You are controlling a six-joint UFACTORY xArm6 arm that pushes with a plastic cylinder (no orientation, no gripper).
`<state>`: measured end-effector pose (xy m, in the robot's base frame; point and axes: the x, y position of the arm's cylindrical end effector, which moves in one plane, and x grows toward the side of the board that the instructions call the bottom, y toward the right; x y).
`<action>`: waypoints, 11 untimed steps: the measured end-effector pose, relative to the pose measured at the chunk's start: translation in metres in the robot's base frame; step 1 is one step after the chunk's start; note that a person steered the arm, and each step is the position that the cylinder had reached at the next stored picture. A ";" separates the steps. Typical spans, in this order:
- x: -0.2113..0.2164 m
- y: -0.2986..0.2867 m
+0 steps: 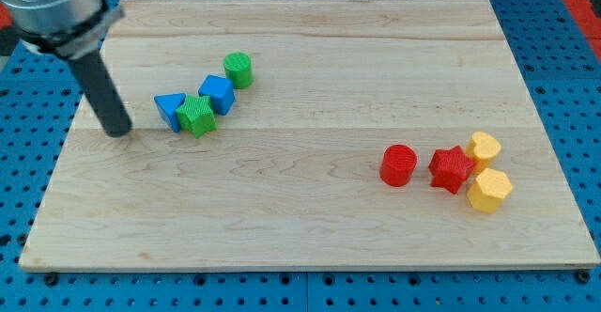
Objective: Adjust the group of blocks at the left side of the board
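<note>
The group we are to adjust lies in the upper left part of the bench (pixel 310 209): a blue triangle (pixel 169 107), a green star-like block (pixel 197 116), a blue cube-like block (pixel 218 94) and a green cylinder (pixel 238 70). They run in a slanting chain from lower left to upper right, each touching or just beside the next.

Our tool is only a dark rod with no jaws, so it neither clenches nor releases anything. Its lower end, my tip (pixel 117 132), rests on the wood just to the view's left of the blue triangle, near it but apart.

As we judge it, the push has not yet begun — the chain looks loose and uneven, and all the nudging is left to do.

Well apart, at the view's lower right, sit a red cylinder (pixel 398 164), a red star (pixel 452 169) and two yellow blocks (pixel 485 148) (pixel 489 190). We can read no labels or writing anywhere.
</note>
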<state>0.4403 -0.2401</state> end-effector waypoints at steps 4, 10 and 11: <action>-0.012 0.072; -0.149 0.235; -0.187 0.229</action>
